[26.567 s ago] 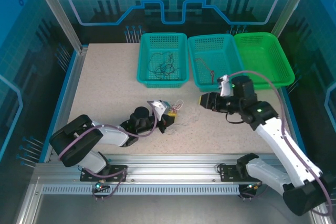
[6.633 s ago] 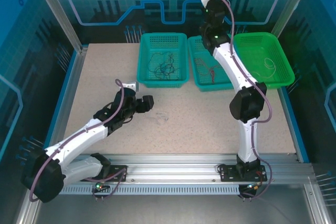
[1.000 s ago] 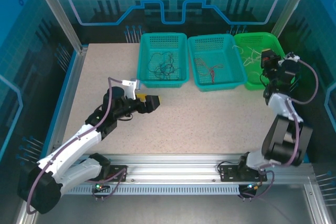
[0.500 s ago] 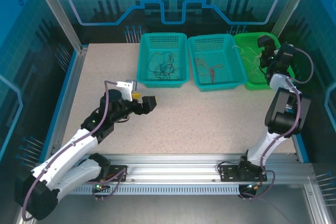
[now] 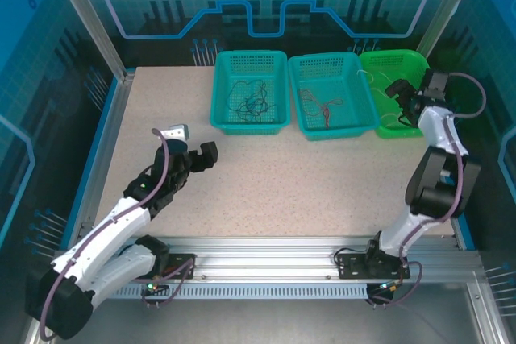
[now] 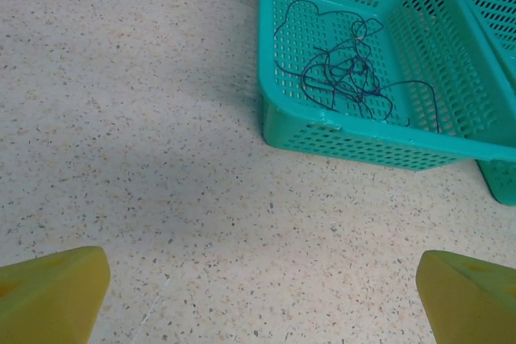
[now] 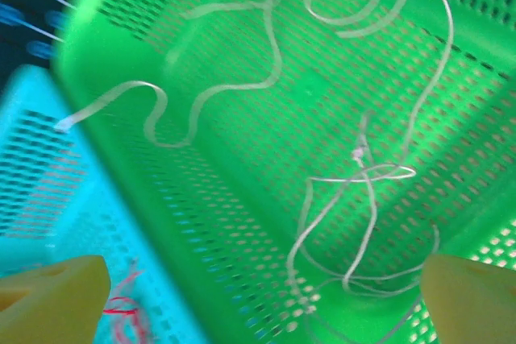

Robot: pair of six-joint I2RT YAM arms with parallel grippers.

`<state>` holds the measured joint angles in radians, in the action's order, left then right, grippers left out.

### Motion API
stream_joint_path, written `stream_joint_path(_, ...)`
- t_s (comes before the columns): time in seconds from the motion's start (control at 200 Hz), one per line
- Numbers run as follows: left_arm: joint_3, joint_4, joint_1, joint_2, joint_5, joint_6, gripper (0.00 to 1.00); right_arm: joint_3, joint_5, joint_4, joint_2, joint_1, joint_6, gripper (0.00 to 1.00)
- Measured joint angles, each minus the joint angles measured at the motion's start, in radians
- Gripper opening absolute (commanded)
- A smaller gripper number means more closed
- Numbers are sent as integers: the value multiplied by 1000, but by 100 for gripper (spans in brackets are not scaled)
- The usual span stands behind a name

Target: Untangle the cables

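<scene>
Left gripper (image 5: 207, 154): jaws wide, nothing between them, well above the speckled table (image 5: 322, 175). Right gripper (image 7: 258, 296) is wide too, hanging above the green basket (image 5: 387, 55) where the white cables (image 7: 367, 173) lie. Black cables (image 6: 355, 78) sit in the left teal basket (image 6: 363, 142), red cables (image 5: 322, 108) in the middle teal basket (image 5: 322, 57).

Three baskets stand side by side along the far edge of the table (image 5: 322, 191), toward its right. The left basket (image 5: 250, 128) holds a tangle of cables (image 5: 250, 102), the middle basket (image 5: 334, 133) a bunch of cables (image 5: 321, 105), and the right basket (image 5: 391, 54) loose cables (image 7: 359, 153). The left gripper (image 5: 208, 155) hangs over bare table, near and left of the left basket. The right gripper (image 5: 401, 90) is over the right basket.
</scene>
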<state>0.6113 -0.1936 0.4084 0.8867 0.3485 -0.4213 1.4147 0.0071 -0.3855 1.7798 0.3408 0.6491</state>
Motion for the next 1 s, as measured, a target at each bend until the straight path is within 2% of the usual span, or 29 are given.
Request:
stream_joint_path(0.125,0,-9,0,2,2,-6,99,18,50,-84,34,-31,-34,100)
stream_joint_path(0.24,-9,-5,0,-13,37,2,99,-103,58,-55,-106,-84,-80,100)
stream_joint_path(0.35,-69,35,-1,-37,104,23,99,-357,82,58,-407,-174,-137,100)
stream_joint_path(0.455,-140,89,-6,-31,172,69,99,-660,118,248,-702,-254,-219,100)
stream_joint_path(0.56,-192,166,-13,-8,233,138,99,-932,174,463,-825,-307,-335,100)
stream_joint_path(0.635,-223,267,-19,12,254,200,99,-1043,188,544,-794,-322,-403,100)
stream_joint_path(0.76,-257,469,-37,86,257,306,99,-1060,188,689,-615,-328,-473,100)
stream_joint_path(1.0,-272,880,-155,448,170,456,99,-1012,158,1021,-285,-409,-592,100)
